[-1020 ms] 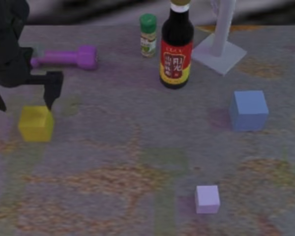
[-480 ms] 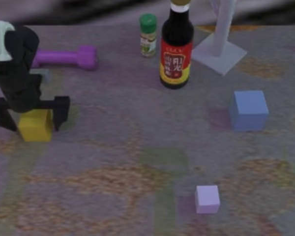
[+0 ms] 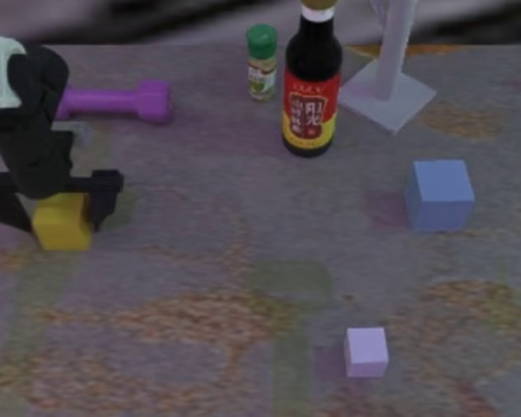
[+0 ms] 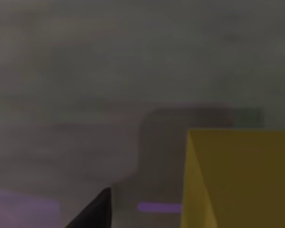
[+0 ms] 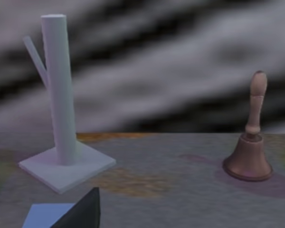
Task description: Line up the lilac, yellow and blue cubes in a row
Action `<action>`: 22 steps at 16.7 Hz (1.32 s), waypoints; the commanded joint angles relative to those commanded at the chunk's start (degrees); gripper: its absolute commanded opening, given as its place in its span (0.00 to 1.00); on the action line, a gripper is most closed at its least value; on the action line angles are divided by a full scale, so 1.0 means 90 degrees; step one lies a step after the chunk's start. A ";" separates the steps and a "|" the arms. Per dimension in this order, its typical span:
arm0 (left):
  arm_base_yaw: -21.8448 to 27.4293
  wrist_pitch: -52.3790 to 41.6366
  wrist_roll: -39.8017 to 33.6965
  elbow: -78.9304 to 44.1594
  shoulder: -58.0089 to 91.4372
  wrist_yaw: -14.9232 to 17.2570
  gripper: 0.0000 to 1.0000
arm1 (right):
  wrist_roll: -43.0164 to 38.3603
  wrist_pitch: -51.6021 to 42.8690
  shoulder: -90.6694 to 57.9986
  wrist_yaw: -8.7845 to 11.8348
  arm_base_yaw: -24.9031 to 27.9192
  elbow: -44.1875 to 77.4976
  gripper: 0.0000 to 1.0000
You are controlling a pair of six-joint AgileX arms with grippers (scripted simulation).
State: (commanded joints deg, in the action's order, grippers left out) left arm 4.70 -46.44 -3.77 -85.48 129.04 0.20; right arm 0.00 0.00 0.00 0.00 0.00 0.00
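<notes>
Yellow cube (image 3: pixel 62 222) sits between open jaws of left gripper (image 3: pixel 56 191), table's left side.

Yellow cube (image 3: pixel 62 222) far left; blue cube (image 3: pixel 439 194) right – lilac cube (image 3: pixel 366 351) nearer front.

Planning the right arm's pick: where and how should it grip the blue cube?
Come straight down on the blue cube and close on two opposite flat side faces, likely its left and right ones. It sits flat, square to the table edges, with open table all around.
</notes>
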 joint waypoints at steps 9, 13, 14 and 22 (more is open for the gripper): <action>0.0000 0.0000 0.0000 0.0000 0.0000 0.0000 0.00 | 0.0000 0.0000 0.0000 0.0000 0.0000 0.0000 1.00; 0.0000 0.0000 0.0000 0.0000 0.0000 0.0000 0.00 | 0.0000 0.0000 0.0000 0.0000 0.0000 0.0000 1.00; 0.0000 0.0000 0.0000 0.0000 0.0000 0.0000 0.00 | 0.0000 0.0000 0.0000 0.0000 0.0000 0.0000 1.00; -0.0025 -0.0725 0.0020 -0.0418 -0.0387 0.0005 0.00 | 0.0000 0.0000 0.0000 0.0000 0.0000 0.0000 1.00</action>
State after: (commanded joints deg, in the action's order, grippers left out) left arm 4.47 -52.96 -3.59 -89.25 125.56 0.25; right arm 0.00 0.00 0.00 0.00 0.00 0.00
